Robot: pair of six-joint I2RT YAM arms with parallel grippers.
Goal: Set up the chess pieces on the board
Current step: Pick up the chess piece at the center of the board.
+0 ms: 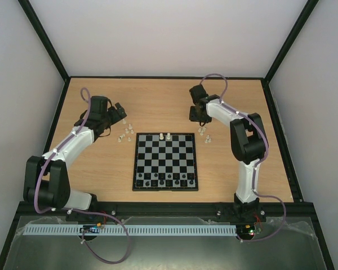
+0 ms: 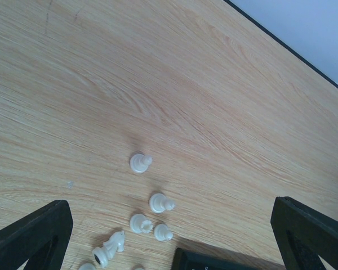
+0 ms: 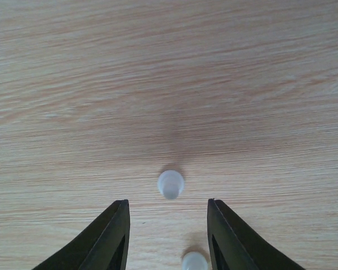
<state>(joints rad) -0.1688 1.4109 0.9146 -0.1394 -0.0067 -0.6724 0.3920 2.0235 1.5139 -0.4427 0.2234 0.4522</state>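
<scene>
Hovering your right gripper (image 3: 167, 203), jaws spread and empty | white pawn (image 3: 170, 184) stands upright just past its tips, centred on the gap, toward the bench's (image 1: 101, 163) far edge off the board's (image 1: 134, 163) far-right corner | left gripper (image 2: 170, 203) also spread, farther off

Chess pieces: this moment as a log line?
left gripper open by loose chess pieces | right gripper open by one piece | board holds two whitish pieces
</scene>
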